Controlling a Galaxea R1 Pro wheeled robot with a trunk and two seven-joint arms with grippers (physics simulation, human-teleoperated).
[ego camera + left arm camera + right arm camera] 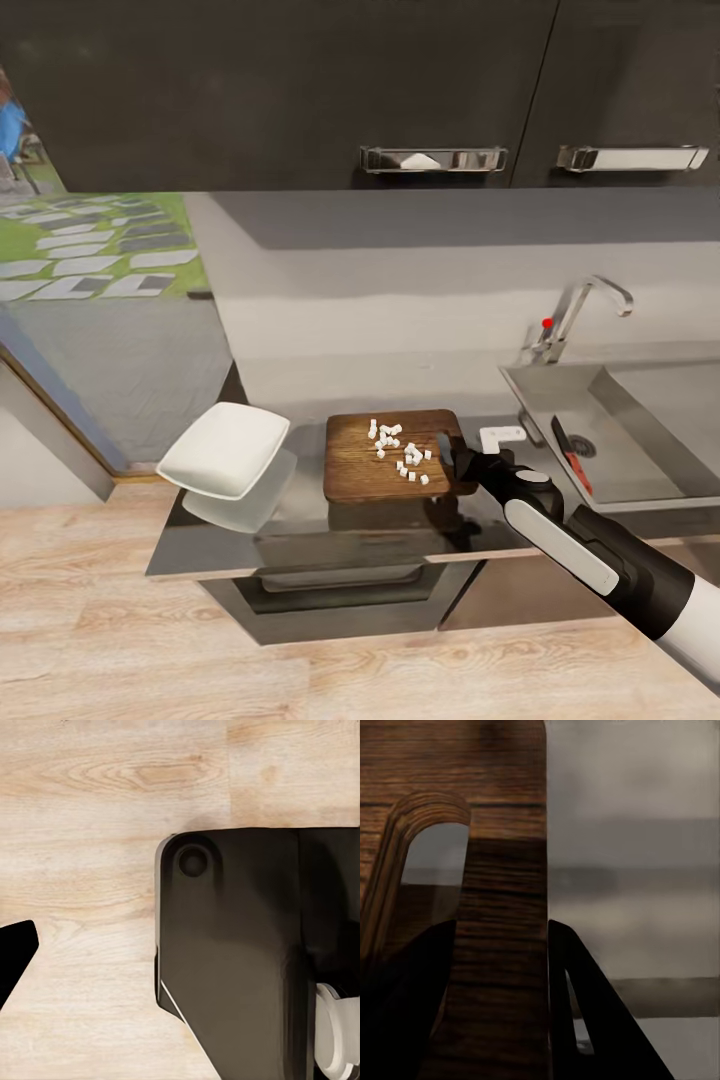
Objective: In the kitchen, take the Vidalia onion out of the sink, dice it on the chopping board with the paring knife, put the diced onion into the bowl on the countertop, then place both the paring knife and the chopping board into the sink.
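Note:
The chopping board [360,470] lies flat on the grey countertop [300,525], with small pale bits of diced onion [400,452] scattered over its middle. My right gripper [455,458] is at the board's right short edge by the slot handle. In the right wrist view the wooden strip [502,870] beside the slot sits between the two dark fingers, which close against it. The white bowl [225,448] stands left of the board. The paring knife [572,458] lies inside the sink [640,400]. A dark finger [15,960] of the left gripper hangs over the wood floor.
The chrome tap [580,305] with its red knob rises behind the sink. A small white piece [500,436] lies between board and sink. Dark wall cabinets [430,90] hang overhead. An oven front [340,585] sits under the counter, and a window [100,300] opens at left.

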